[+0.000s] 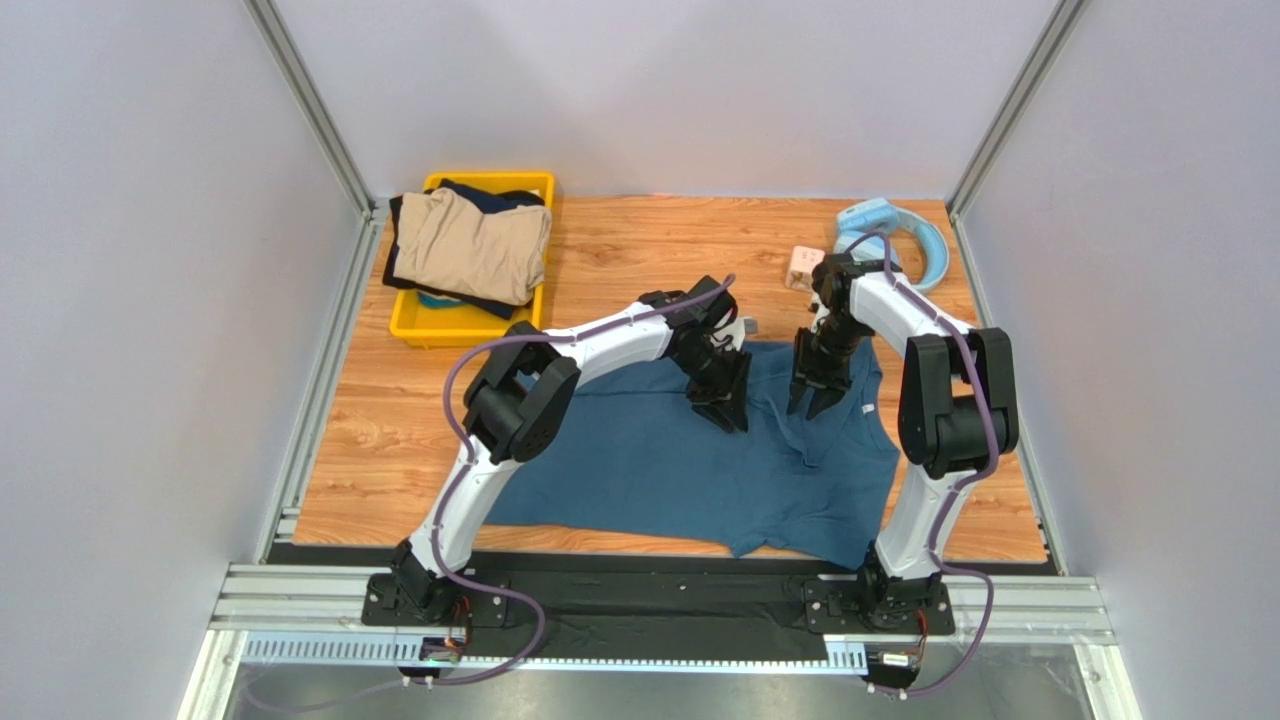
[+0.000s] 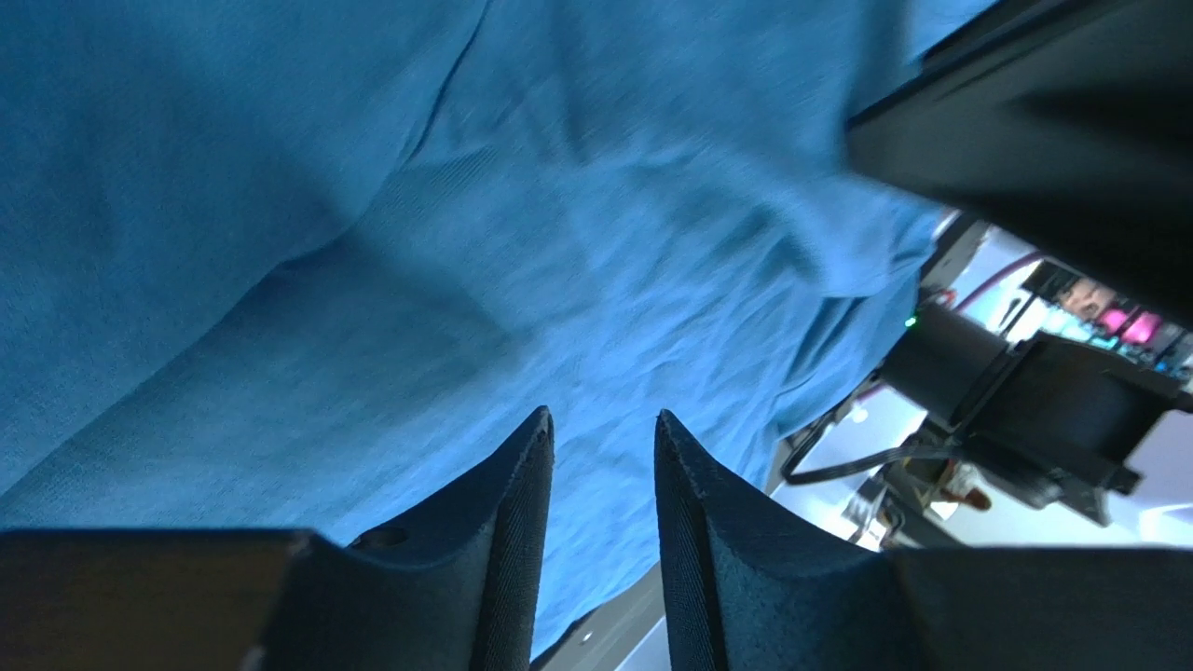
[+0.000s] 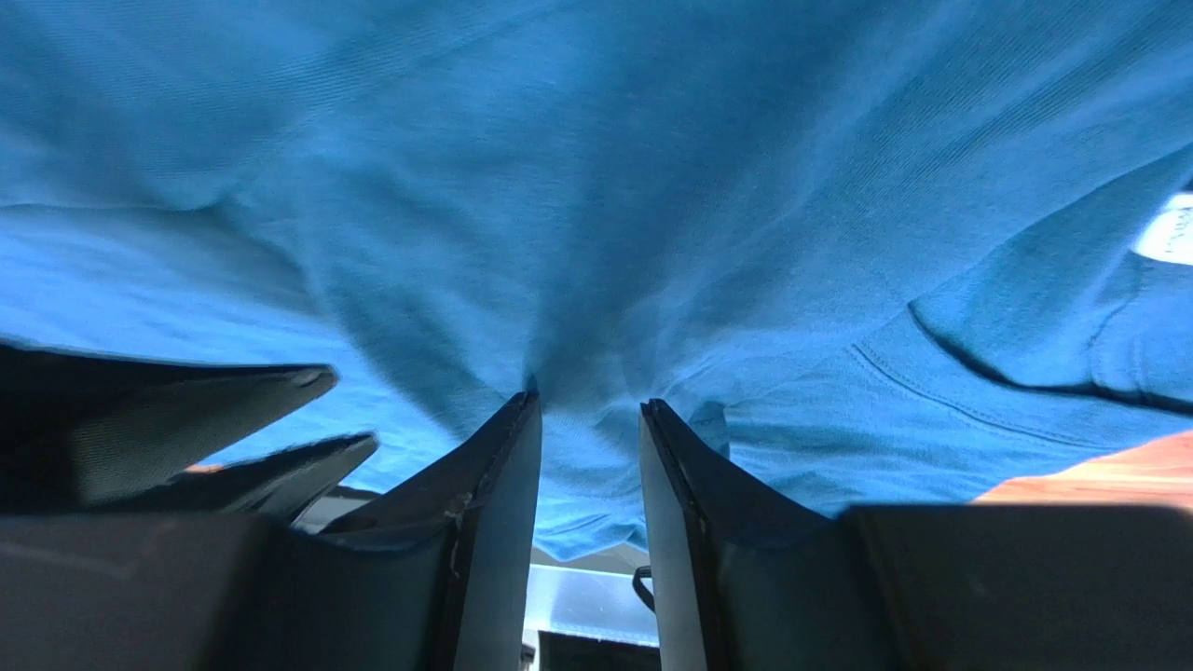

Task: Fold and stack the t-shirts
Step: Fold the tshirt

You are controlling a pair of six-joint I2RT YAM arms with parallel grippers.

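Working the far edge of the teal-blue t-shirt (image 1: 676, 458) spread on the table (image 1: 376, 435), the right pincer (image 1: 813, 402) stands parted over the cloth; the left pincer (image 1: 724, 411) stands narrowly parted — gripping or not, I cannot tell. No fold shows yet, the tan shirt (image 1: 469, 248) and navy shirt (image 1: 489, 192) wait bunched in the yellow bin (image 1: 413, 323) — headphones (image 1: 902, 240) lie just beyond the right arm (image 1: 947, 398).

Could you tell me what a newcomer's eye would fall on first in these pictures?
A large dark teal-blue cloth t-shirt lies spread across the middle of the wooden table, with the left gripper and right gripper close together at its far part. In the far left corner, a yellow plastic bin holds a bunched tan shirt.
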